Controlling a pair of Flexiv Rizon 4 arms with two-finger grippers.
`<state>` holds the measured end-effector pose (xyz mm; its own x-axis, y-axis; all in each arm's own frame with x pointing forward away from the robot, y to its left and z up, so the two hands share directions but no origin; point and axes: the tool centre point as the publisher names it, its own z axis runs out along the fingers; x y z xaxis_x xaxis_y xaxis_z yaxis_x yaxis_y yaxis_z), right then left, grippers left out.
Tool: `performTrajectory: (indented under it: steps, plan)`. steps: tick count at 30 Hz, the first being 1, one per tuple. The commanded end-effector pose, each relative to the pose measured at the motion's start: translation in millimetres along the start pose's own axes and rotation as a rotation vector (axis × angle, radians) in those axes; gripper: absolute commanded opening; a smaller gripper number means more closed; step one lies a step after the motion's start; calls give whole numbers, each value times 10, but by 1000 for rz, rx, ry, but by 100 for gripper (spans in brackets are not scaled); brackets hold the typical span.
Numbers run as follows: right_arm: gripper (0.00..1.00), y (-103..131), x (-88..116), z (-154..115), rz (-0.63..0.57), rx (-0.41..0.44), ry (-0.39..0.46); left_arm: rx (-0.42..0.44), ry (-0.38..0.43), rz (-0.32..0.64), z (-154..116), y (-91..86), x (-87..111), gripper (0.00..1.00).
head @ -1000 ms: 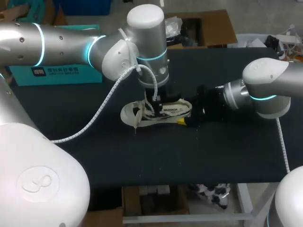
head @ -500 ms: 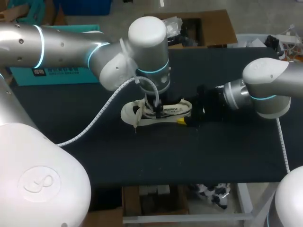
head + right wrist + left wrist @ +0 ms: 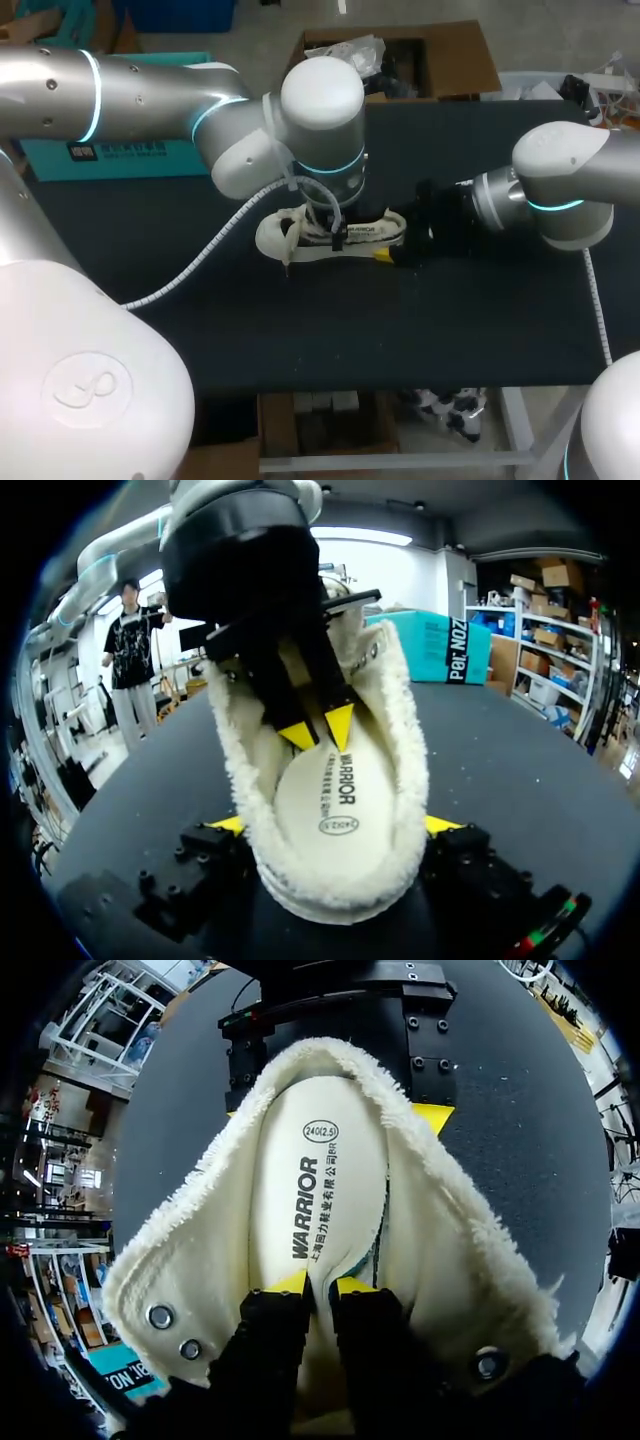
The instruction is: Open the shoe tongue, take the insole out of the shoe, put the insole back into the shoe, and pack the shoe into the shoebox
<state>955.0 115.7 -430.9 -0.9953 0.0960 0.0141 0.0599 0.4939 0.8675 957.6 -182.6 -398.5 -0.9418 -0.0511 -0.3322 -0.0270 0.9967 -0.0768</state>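
1. So far, you have the cream fleece-lined shoe (image 3: 365, 233) standing upright on the black desk (image 3: 400, 320). Its mouth is spread wide, so the tongue-opening step looks done.
2. The right end effector (image 3: 335, 825) is closed on the shoe's heel, with one yellow tip pressed against each side to steady it.
3. The left end effector (image 3: 322, 1283) reaches down inside the shoe. Its fingers are only a narrow gap apart and pinch the insole. The tips sit at the forward part of the pale printed insole (image 3: 320, 1190).
4. That insole lies flat in the shoe, so by my reading you are at the start of the removal step.
5. Left for you: pull the insole out, put it back in, then pack the shoe.
6. The teal cardboard box (image 3: 120, 158) at the desk's far left is probably the shoebox. It stands well apart from the shoe, and packing has not begun.
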Motion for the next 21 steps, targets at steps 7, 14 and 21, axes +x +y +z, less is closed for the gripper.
performTrajectory:
  steps: [7, 14, 21]
  plan:
    - [0, -41, 1, 40, -2, -3, 4, 126, 127, 22, 479, -11, -24, 0]
    - [0, -41, 1, 40, -2, -3, 4, 217, 243, 33, 38, -24, -9, 0]
    - [0, -41, 1, 40, -2, -3, 4, 281, 350, 58, -268, -86, 41, 0]
